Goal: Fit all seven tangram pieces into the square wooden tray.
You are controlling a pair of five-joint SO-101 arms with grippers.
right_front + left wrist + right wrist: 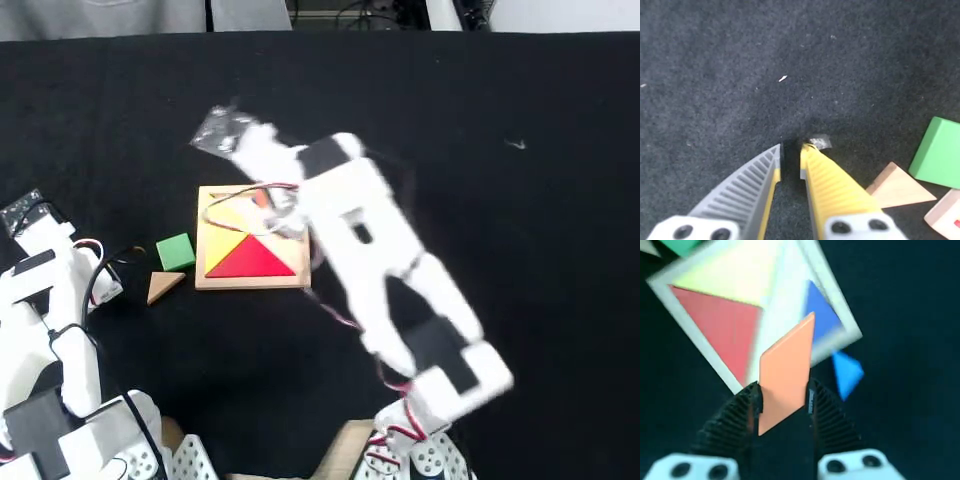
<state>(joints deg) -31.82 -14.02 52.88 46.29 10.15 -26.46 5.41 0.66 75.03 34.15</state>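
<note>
The square wooden tray (250, 283) lies left of centre and holds a yellow triangle (225, 225) and a red triangle (250, 260). My right gripper (782, 390) hangs over the tray (850, 330), shut on an orange parallelogram (787, 365). A blue piece (820, 310) lies inside the tray's rim, and a blue triangle (846, 372) rests on the cloth just outside it. A green square (175, 251) and a tan triangle (163, 285) lie left of the tray. My left gripper (791, 150) is shut on nothing, low over bare cloth, with the green square (940, 152) and tan triangle (897, 187) off to one side.
Black cloth covers the whole table. The right arm (380, 270) stretches diagonally from the front edge over the tray. The left arm (45, 300) stands at the front left corner. Wide open cloth lies to the right and at the back.
</note>
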